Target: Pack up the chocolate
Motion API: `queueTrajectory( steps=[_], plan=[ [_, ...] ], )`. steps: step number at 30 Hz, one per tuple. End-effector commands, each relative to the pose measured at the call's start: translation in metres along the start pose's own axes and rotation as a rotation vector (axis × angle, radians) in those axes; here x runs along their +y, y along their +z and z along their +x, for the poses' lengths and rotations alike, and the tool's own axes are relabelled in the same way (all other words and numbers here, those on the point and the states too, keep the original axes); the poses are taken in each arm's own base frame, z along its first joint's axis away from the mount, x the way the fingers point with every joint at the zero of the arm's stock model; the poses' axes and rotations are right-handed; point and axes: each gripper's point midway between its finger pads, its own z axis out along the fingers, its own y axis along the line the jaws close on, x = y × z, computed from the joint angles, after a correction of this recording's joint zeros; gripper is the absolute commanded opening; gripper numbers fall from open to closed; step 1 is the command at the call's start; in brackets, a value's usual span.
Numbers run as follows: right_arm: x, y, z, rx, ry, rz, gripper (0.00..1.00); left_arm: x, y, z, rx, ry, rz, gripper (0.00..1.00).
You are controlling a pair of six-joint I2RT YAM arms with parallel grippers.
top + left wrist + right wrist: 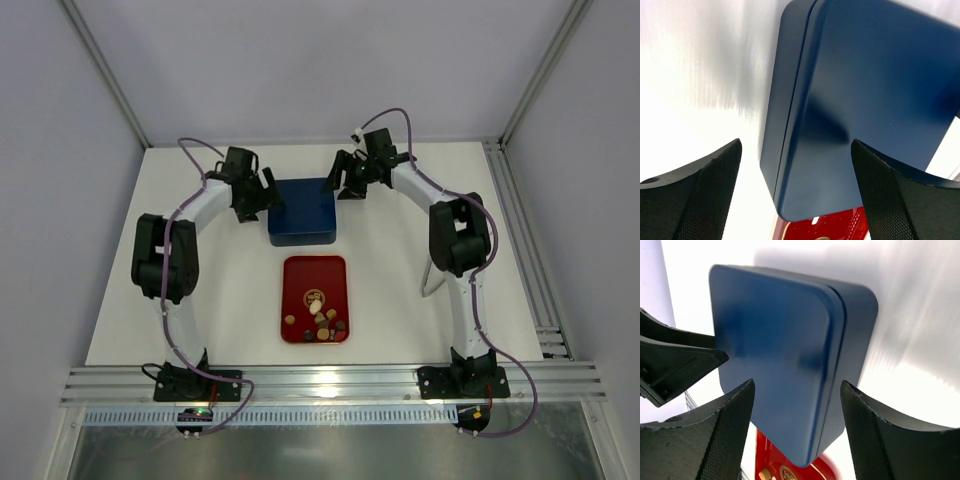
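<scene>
Several pieces of chocolate [322, 324] in brown, tan and cream lie at the near end of a flat red tray [313, 272]. Behind the tray stands a dark blue square box [301, 211] with its lid on. My left gripper [262, 193] hovers at the box's left side, open, its jaws straddling the box's left edge [790, 150] with nothing held. At the box's far right corner my right gripper [347, 180] is open too, astride the right edge of the box [830, 385]. A sliver of the tray [835, 227] shows below the box.
The white table [220, 290] is walled by grey panels on three sides. An aluminium rail [330, 382] runs along the near edge by both arm bases. The left gripper's finger [675, 357] shows in the right wrist view, beside the box.
</scene>
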Motion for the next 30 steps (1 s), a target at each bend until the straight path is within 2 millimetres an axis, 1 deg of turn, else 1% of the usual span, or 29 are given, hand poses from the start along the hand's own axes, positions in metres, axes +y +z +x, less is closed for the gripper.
queueTrajectory(
  steps=[1,2,3,4,5,7,8,9,13,14,15,16,19,21,23,24,25,26,28,29,30],
  plan=[
    [0.01,0.0,-0.023,-0.051,-0.03,-0.049,0.71,-0.002,-0.007,-0.029,-0.055,0.029,0.005,0.88],
    [0.012,0.0,-0.026,-0.061,-0.019,-0.059,0.72,-0.004,-0.002,-0.037,-0.069,0.014,0.015,0.88],
    [0.01,0.001,-0.028,-0.066,-0.01,-0.06,0.72,-0.004,0.001,-0.04,-0.069,0.004,0.022,0.88],
    [0.009,0.005,-0.031,-0.067,-0.011,-0.066,0.73,0.0,0.003,-0.047,-0.076,-0.015,0.027,0.88],
    [0.009,0.008,-0.032,-0.066,-0.008,-0.069,0.73,-0.001,0.007,-0.052,-0.086,-0.023,0.04,0.88],
    [0.008,0.013,-0.035,-0.061,-0.005,-0.072,0.73,0.002,0.019,-0.052,-0.07,-0.042,0.047,0.87],
    [0.007,0.015,-0.036,-0.063,-0.004,-0.071,0.73,-0.002,0.021,-0.057,-0.079,-0.042,0.06,0.87],
    [0.007,0.016,-0.038,-0.066,0.0,-0.07,0.73,0.002,0.029,-0.056,-0.069,-0.046,0.058,0.87],
    [0.005,0.022,-0.045,-0.075,0.013,-0.07,0.73,0.0,0.041,-0.058,-0.064,-0.057,0.085,0.86],
    [0.0,0.027,-0.044,-0.071,0.02,-0.058,0.73,0.001,0.043,-0.058,-0.063,-0.058,0.083,0.86],
    [-0.001,0.028,-0.044,-0.068,0.024,-0.055,0.73,0.002,0.044,-0.057,-0.062,-0.059,0.079,0.85],
    [0.0,0.028,-0.046,-0.07,0.025,-0.056,0.73,0.004,0.047,-0.055,-0.057,-0.06,0.073,0.85],
    [-0.007,0.032,-0.047,-0.073,0.036,-0.029,0.73,0.011,0.052,-0.052,-0.056,-0.072,0.045,0.83],
    [-0.01,0.034,-0.047,-0.075,0.041,-0.017,0.72,0.022,0.056,-0.048,-0.049,-0.087,0.003,0.81],
    [-0.017,0.036,-0.045,-0.074,0.052,0.01,0.68,0.029,0.063,-0.037,-0.016,-0.103,-0.026,0.79],
    [-0.02,0.037,-0.044,-0.071,0.057,0.019,0.67,0.034,0.065,-0.035,-0.008,-0.109,-0.045,0.75],
    [-0.024,0.04,-0.041,-0.064,0.063,0.037,0.64,0.038,0.068,-0.031,0.004,-0.113,-0.06,0.74],
    [-0.027,0.041,-0.039,-0.061,0.067,0.048,0.62,0.044,0.073,-0.022,0.03,-0.123,-0.082,0.72],
    [-0.03,0.044,-0.033,-0.045,0.071,0.069,0.6,0.051,0.077,-0.015,0.045,-0.127,-0.11,0.68],
    [-0.035,0.046,-0.031,-0.044,0.067,0.091,0.57,0.055,0.08,-0.007,0.062,-0.129,-0.126,0.66],
    [-0.034,0.047,-0.025,-0.031,0.066,0.101,0.54,0.056,0.08,-0.004,0.068,-0.127,-0.129,0.66]
  ],
)
